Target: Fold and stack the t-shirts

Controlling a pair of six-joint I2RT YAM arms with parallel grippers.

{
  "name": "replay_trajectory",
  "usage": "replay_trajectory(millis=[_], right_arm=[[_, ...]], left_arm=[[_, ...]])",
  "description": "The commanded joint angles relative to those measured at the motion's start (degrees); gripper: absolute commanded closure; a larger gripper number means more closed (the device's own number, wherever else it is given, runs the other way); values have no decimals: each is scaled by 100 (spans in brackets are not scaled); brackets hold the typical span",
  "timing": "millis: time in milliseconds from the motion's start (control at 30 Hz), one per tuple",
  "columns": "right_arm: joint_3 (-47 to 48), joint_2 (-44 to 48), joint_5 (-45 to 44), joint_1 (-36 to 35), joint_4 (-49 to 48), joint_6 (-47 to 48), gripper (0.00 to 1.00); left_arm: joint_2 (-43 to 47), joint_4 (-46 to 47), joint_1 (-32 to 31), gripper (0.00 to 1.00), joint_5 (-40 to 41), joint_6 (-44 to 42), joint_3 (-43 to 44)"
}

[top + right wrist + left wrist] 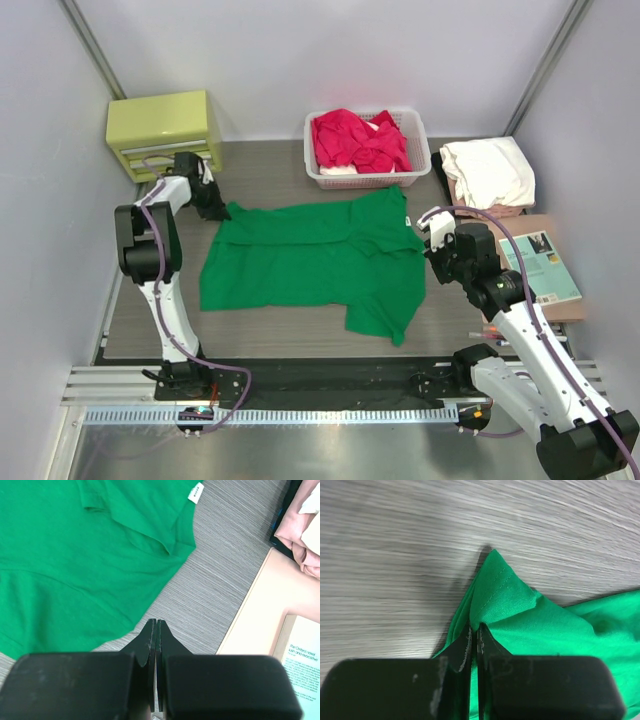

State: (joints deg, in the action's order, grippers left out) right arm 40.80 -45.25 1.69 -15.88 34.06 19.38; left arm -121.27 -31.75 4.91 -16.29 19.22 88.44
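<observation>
A bright green t-shirt [310, 262] lies spread across the middle of the table, its white neck label [196, 492] at the right side. My left gripper [217, 209] is at its far left corner, and the left wrist view shows the left gripper [475, 631] shut on a pinched fold of the green t-shirt [530, 620]. My right gripper [433, 236] hovers just off the shirt's right edge. In the right wrist view the right gripper [156, 626] is shut on nothing over bare table beside the green t-shirt [75, 555]. Red t-shirts [358, 140] fill a basket. Folded white and pale pink t-shirts [488, 175] are stacked at the back right.
The white slatted basket [365, 181] stands behind the green shirt. A yellow-green drawer box [165, 132] sits at the back left. A teal-covered book [540, 265] lies on a tan board [260, 615] at the right, next to the folded pink cloth [300, 535].
</observation>
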Motion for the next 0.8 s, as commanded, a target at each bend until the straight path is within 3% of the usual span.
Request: replay_trajectory(millis=[0, 33, 67, 100, 133, 233, 433, 567, 633, 667, 767], right_arm=[[34, 34, 68, 41, -154, 5, 99], [34, 52, 68, 32, -146, 5, 99], [42, 34, 51, 32, -154, 5, 96], [34, 52, 33, 32, -146, 5, 93], [16, 26, 33, 32, -146, 5, 83], [16, 8, -46, 32, -137, 31, 58], [60, 17, -363, 32, -198, 13, 29], [305, -490, 4, 32, -321, 110, 12], [707, -1000, 111, 32, -409, 58, 6], [884, -1690, 147, 32, -444, 5, 6], [1675, -2843, 417, 32, -620, -327, 12]], left_arm=[[51, -103, 195, 92, 110, -225, -161], [25, -165, 186, 79, 92, -235, -135], [16, -183, 177, 39, 83, -226, -161], [42, -174, 186, 33, 109, -235, -187], [60, -157, 186, 29, 118, -261, -213], [288, -78, 195, 26, 284, -445, -371], [1227, 37, 414, 25, 513, -771, -863], [2316, 615, 669, 24, 802, -981, -1452], [2985, 897, 669, 21, 1048, -1122, -1854], [3161, 1072, 669, 18, 1058, -1149, -1944], [3347, 978, 661, 14, 1067, -1140, -1971]])
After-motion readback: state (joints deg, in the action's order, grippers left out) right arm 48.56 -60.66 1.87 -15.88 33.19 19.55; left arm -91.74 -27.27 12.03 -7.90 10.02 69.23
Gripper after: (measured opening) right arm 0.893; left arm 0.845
